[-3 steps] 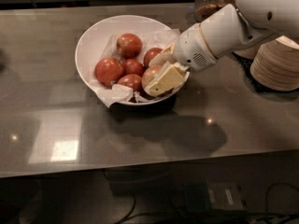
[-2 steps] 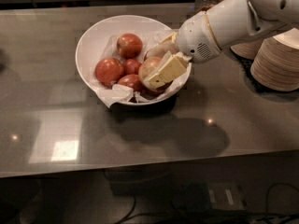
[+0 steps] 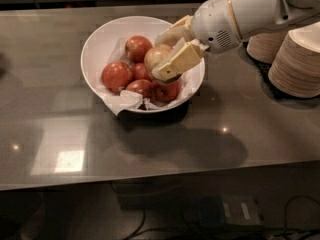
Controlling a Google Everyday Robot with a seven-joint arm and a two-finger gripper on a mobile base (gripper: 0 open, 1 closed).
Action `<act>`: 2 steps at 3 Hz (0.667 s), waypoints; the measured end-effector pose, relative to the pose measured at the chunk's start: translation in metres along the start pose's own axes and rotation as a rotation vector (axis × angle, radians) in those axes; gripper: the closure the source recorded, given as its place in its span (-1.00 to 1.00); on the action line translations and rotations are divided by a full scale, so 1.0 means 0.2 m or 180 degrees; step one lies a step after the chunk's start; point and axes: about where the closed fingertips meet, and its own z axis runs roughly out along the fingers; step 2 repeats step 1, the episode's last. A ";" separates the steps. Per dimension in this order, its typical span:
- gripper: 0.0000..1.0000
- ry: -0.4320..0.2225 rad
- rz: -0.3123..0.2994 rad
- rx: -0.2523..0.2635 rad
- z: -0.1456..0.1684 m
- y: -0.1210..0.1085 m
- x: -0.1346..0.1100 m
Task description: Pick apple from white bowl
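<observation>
Gripper [image 3: 163, 55] over white bowl [image 3: 95, 41], clamped on apple [image 3: 154, 58]
Its 2 tan fingers [image 3: 182, 59] pinch the pale-blotched apple just above smaller red apples [image 3: 116, 76] lying on crumpled paper [image 3: 125, 100].

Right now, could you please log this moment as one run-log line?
phase: lift | gripper: above white bowl, shut on apple | red apples: below it in bowl

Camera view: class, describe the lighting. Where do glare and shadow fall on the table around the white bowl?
Camera view: a bright rectangular glare patch lies front-left on the table; a broad soft shadow spreads in front and right of the white bowl; the gripper, above the bowl's right side and shut on the apple, is evenly lit.
</observation>
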 end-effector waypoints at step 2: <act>1.00 0.0000 0.0000 0.0000 0.00 0.00 0.00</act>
